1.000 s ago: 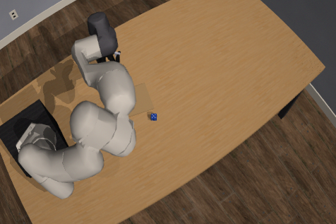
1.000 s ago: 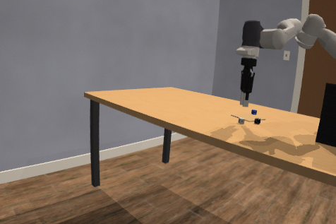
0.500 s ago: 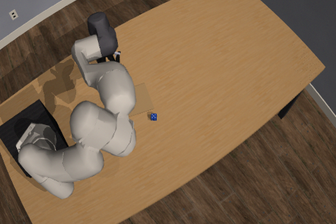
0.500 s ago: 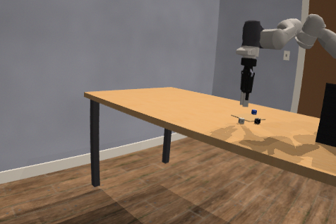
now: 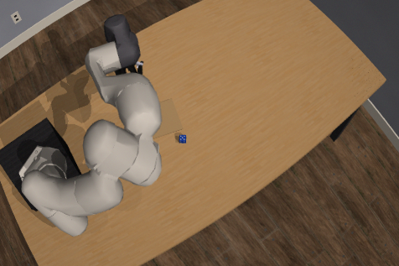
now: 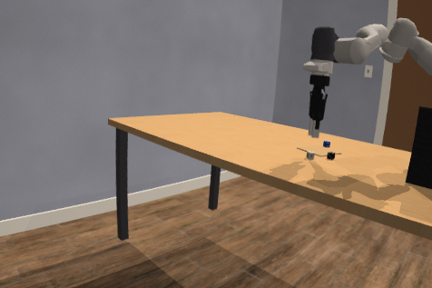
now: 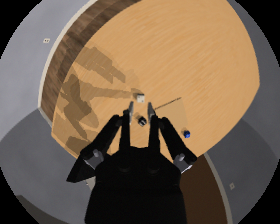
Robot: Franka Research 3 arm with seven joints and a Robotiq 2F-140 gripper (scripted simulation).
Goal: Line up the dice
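A blue die (image 5: pixel 183 138) lies on the table just off the corner of the tan mat (image 5: pixel 169 116), which my arm partly hides. In the side view a white die (image 6: pixel 310 155) and a black die (image 6: pixel 330 155) sit at the mat's near edge (image 6: pixel 318 151), with the blue die (image 6: pixel 326 144) behind. My gripper (image 6: pixel 314 134) hangs in the air a little above them, pointing down. In the wrist view its fingers stand narrowly apart with nothing held. The black die (image 7: pixel 141 121) shows far below between them, the white die (image 7: pixel 141 98) just beyond, and the blue die (image 7: pixel 187 133) to the right.
A black box stands at my base, at the table's corner; it also shows at the right in the side view (image 6: pixel 419 153). My arm's shadows fall on the table by the mat.
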